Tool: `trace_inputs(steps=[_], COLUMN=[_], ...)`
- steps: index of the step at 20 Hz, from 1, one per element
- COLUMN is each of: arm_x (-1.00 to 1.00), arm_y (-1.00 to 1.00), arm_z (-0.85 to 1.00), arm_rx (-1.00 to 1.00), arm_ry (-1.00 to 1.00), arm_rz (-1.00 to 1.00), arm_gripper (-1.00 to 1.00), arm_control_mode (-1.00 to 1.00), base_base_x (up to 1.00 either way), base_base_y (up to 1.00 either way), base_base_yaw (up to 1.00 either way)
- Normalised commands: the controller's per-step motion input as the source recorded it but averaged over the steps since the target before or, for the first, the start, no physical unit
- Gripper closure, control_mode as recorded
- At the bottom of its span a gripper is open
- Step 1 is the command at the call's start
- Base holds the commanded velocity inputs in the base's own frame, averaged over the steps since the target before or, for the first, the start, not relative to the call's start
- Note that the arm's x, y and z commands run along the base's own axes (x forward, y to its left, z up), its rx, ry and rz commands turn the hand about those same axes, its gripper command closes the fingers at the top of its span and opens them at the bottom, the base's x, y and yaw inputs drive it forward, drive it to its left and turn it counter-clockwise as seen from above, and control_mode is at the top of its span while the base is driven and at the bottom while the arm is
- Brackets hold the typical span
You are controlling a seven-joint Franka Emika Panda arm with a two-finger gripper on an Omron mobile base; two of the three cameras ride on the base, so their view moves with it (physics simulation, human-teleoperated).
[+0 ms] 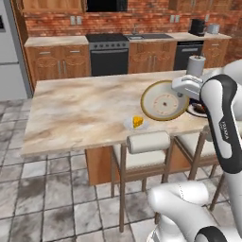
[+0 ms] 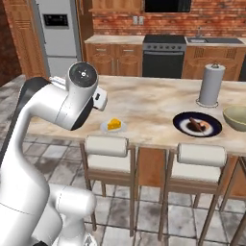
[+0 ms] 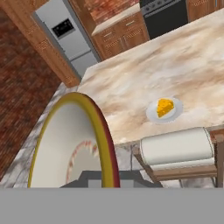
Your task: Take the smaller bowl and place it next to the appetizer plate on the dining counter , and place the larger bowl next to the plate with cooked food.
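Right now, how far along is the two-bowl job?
Looks done: the larger bowl stands on the dining counter beside the cooked-food plate. In hand: the tool is shut on the smaller bowl, which is tilted in the air above the counter. Left: set it down next to the appetizer plate.

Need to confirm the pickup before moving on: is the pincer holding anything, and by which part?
Yes. The pincer is shut on the rim of the smaller bowl, carried tilted on edge above the dining counter.
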Motion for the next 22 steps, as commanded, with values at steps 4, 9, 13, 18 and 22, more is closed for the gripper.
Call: trace_inputs(steps=[4, 9, 13, 18, 22], arm_x=[0.0, 0.0, 0.0, 0.0, 0.0], arm_y=[0.0, 0.0, 0.0, 0.0, 0.0], arm_z=[0.0, 0.0, 0.0, 0.0, 0.0], arm_rx=[0.0, 0.0, 0.0, 0.0, 0.0], arm_ry=[0.0, 0.0, 0.0, 0.0, 0.0], arm_rz=[0.0, 0.0, 0.0, 0.0, 0.0], arm_gripper=[1.0, 1.0, 1.0, 1.0, 1.0], arm_control_mode=[1.0, 1.0, 1.0, 1.0, 1.0], base_base_x=[0.12, 0.21, 0.38, 0.68, 0.87], base_base_y=[-0.65, -0.47, -0.15, -0.04, 0.0], base_base_yaw=[-0.02, -0.02, -0.01, 0.0, 0.0])
